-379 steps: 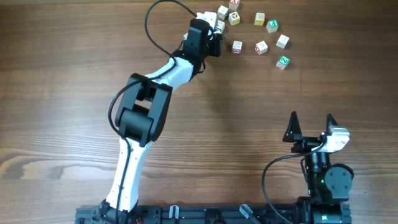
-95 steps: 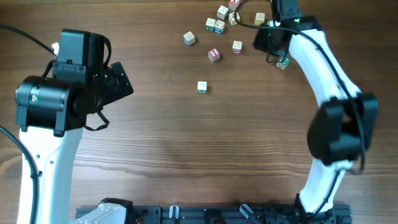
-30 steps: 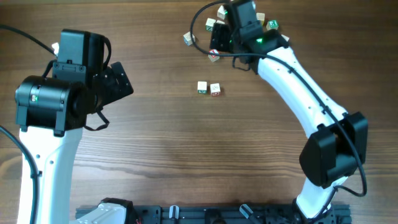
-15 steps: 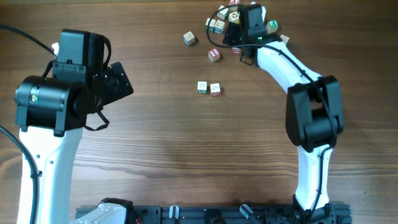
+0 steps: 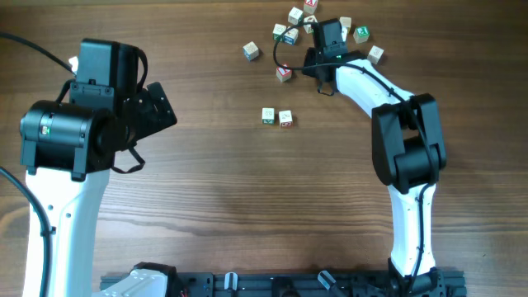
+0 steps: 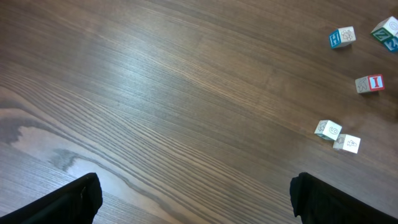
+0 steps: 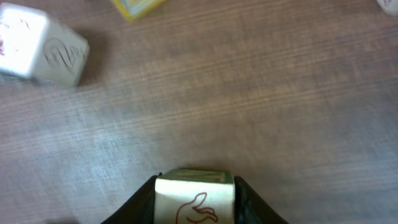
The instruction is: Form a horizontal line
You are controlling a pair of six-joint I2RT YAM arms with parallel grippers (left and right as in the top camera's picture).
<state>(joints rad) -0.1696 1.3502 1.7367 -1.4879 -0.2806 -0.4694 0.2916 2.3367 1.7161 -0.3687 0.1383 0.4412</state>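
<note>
Your right arm stretches far; right claw clenches a cube amid loose cubes. Your left claw hangs released, well apart from the two-cube row.

The horizontal line is 2 whitish cubes side by side mid-table.

Two neighbouring letter cubes on wooden table

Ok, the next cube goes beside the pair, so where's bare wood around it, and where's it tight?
Free: right of the two-cube row up to the right arm, left of it towards the left gripper, and the wood below. Crowded: above, among the loose cubes.
</note>
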